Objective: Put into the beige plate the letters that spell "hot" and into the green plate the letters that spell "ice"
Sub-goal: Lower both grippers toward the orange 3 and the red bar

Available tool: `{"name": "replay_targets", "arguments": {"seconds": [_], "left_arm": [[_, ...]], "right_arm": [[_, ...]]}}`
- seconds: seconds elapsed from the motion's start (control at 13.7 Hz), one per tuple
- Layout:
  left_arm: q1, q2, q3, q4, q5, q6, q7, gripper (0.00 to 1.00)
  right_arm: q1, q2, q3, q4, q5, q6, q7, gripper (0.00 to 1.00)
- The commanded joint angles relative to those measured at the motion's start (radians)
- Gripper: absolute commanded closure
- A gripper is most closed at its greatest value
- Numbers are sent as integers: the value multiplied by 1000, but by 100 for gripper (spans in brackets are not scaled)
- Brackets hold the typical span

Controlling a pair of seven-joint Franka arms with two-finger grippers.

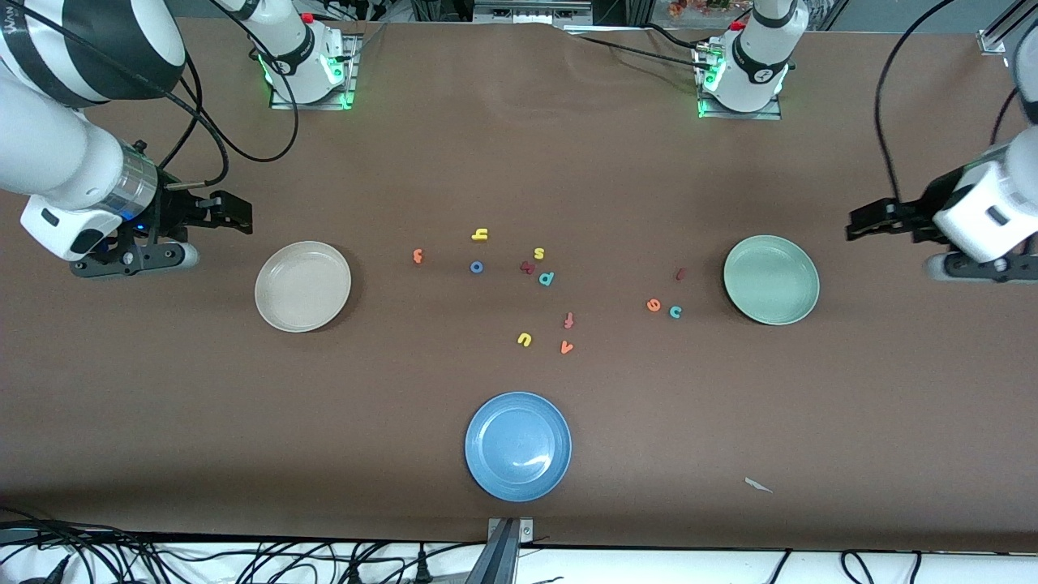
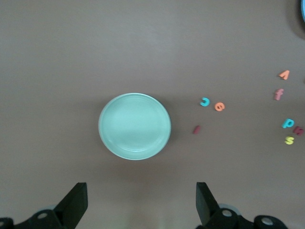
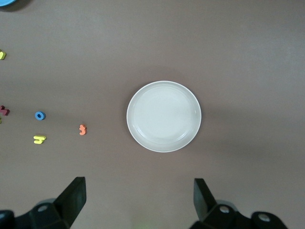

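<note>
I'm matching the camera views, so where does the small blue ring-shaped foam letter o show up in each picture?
Front view: blue ring-shaped foam letter o lies mid-table, just nearer the camera than the yellow foam h.
Left wrist view: not in it.
Right wrist view: the o lies beside the yellow h.
Shared landmark: round cream-beige plate.

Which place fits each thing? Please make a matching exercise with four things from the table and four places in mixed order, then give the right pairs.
Things
1. yellow h
2. teal c
3. blue plate
4. orange t

Places
A. beside the orange e, close to the green plate
B. nearest to the front camera
C. just farther from the front camera than the blue o
D. between the beige plate and the blue o

Pairs: 1-C, 2-A, 3-B, 4-D
</note>
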Motion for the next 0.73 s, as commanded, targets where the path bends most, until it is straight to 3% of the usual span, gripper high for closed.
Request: {"name": "replay_targets", "arguments": {"seconds": [0.0,0.29,0.66], "left_arm": [[-11,55,-7,8,-67,-5,-54,0],[-61,101,-11,-44,-67,3,-71,0],[-74,101,-50,-195,-85,145,-128,0]], "right_arm": [[3,13,13,-6,19,65,67,0],[-5,19,117,-135,18,254,162,0],[-5,76,215,-256,3,449,225,0]]}}
